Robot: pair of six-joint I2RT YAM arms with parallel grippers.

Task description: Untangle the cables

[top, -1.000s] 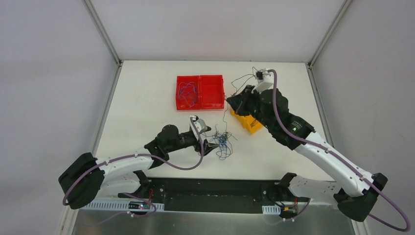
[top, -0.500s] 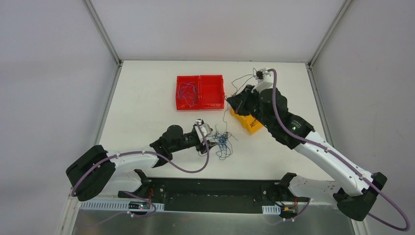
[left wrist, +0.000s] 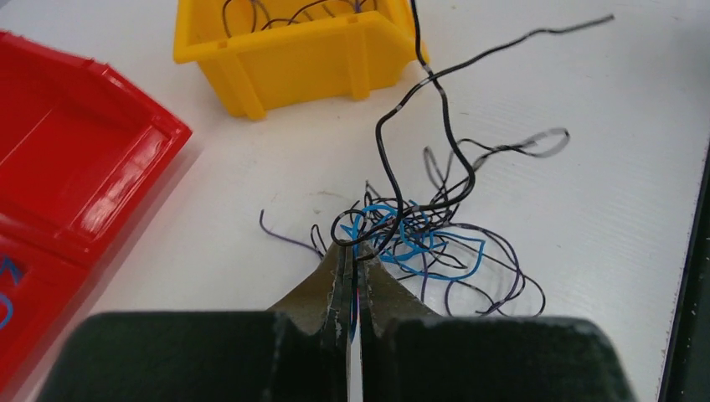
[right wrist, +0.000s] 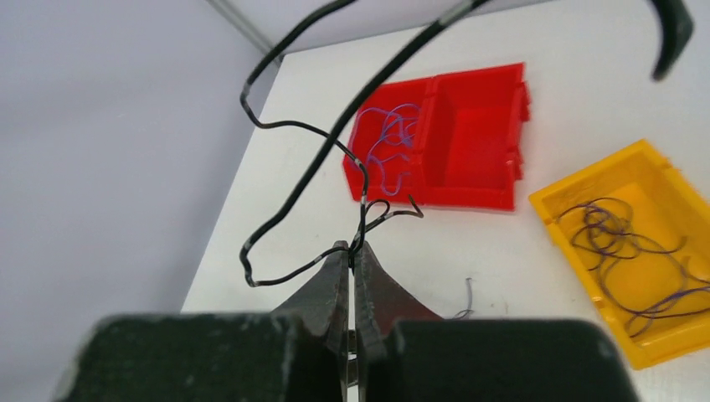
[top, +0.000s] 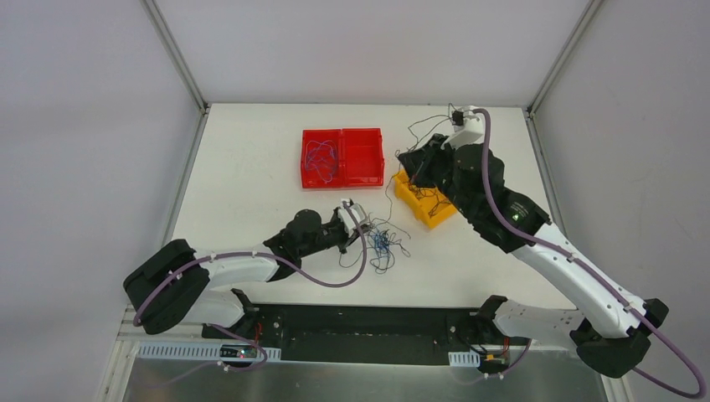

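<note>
A: Where are the cables (left wrist: 419, 239)?
B: We see a tangle on the bench (left wrist: 586, 209); the left gripper (left wrist: 352, 251) pinches its edge (jaws fully closed). The right gripper (right wrist: 352, 251) clamps one black cable (right wrist: 311, 163) aloft.

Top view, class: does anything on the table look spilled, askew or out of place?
A tangle of cables lies loose on the table, outside both bins. The yellow bin sits turned at an angle, while the red bin is square to the table edges.
</note>
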